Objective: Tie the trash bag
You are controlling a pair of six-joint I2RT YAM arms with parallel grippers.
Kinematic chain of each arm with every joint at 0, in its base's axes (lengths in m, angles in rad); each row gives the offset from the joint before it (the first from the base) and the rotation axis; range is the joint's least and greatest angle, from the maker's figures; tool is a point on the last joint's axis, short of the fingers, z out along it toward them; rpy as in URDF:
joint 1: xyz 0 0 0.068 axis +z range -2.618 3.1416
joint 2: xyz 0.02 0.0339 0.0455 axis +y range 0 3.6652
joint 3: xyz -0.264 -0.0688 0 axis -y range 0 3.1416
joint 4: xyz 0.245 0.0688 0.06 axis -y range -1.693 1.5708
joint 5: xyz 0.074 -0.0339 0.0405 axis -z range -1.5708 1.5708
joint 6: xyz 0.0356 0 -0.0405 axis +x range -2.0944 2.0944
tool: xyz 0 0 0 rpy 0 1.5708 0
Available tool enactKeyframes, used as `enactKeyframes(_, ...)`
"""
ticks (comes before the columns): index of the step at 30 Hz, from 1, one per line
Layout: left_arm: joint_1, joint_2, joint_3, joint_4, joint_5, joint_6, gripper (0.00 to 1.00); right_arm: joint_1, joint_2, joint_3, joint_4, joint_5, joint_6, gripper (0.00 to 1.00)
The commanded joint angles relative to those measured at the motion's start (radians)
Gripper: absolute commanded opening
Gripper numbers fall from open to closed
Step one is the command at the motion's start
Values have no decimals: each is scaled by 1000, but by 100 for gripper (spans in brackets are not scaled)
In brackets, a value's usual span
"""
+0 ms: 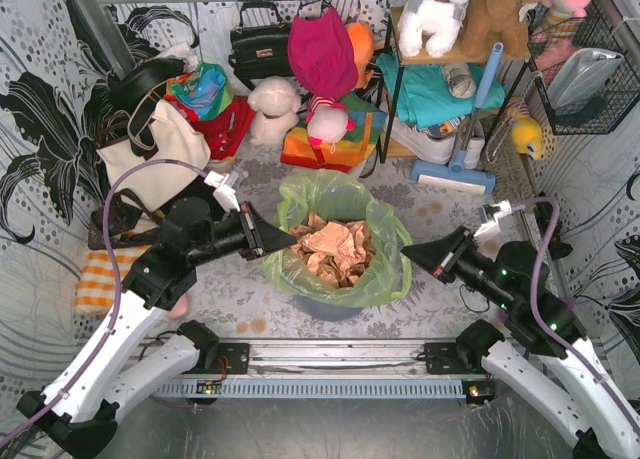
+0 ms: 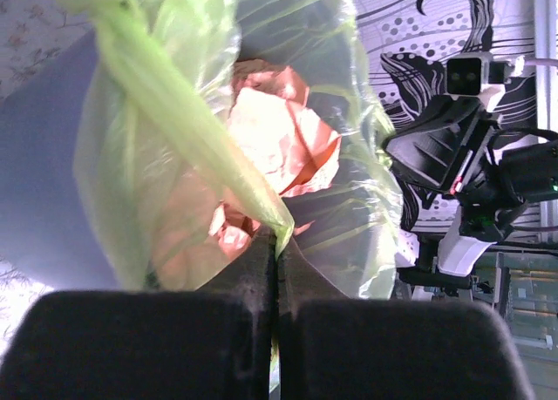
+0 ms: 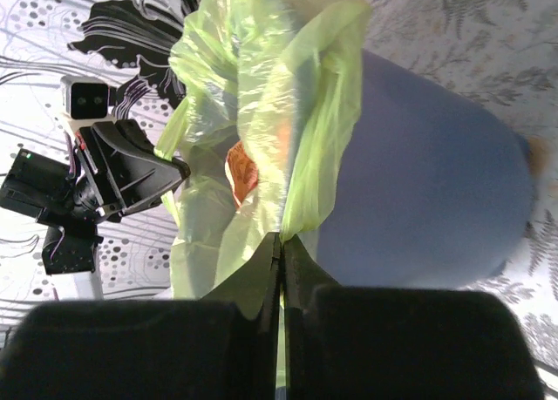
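The light-green translucent trash bag (image 1: 340, 194) lines a blue-grey round bin (image 1: 328, 305) at the table's middle, with crumpled tan paper (image 1: 335, 247) inside. My left gripper (image 1: 290, 242) is shut on the bag's left rim; in the left wrist view (image 2: 279, 236) a twisted strand of green plastic (image 2: 183, 112) runs into the closed jaws. My right gripper (image 1: 405, 251) is shut on the bag's right rim; in the right wrist view (image 3: 281, 236) a green fold (image 3: 318, 112) is pinched between the jaws, with the bin wall (image 3: 436, 200) behind.
A cream tote bag (image 1: 155, 154) stands at the back left, an orange striped cloth (image 1: 105, 279) at the left. Plush toys, a black handbag (image 1: 262, 44) and a shelf (image 1: 440, 69) crowd the back. A blue brush (image 1: 465, 139) leans back right. A wire basket (image 1: 585, 74) hangs at the right.
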Motion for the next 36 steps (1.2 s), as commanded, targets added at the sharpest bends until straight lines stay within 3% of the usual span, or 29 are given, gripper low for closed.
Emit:
enactKeyframes(1, -6, -34, -37, -2, -18, -1, 5, 3, -94, -8, -179, 80, -5, 0)
enactKeyframes(3, -6, -40, -39, 2, -20, -7, 5, 3, -124, -15, -201, 87, 4, 0)
enactKeyframes(8, -6, -32, -27, -4, -17, -8, 5, 3, -145, -22, -229, 60, 27, 43)
enactKeyframes(13, -6, -34, -20, -6, -26, -13, 5, 3, -145, 12, -345, -7, 45, 57)
enactKeyframes(19, -5, -27, -25, -5, -27, -16, 5, 3, -113, 20, -443, -134, 82, 57)
enactKeyframes(30, -6, -28, -24, 3, -32, -20, 5, 3, -23, -29, -316, -267, 99, 54)
enactKeyframes(33, -6, -33, -22, 0, -36, -20, 5, 3, 4, -37, -325, -276, 87, 47)
enactKeyframes(36, -6, -33, -22, 0, -33, -22, 5, 3, 21, -41, -339, -293, 68, 25)
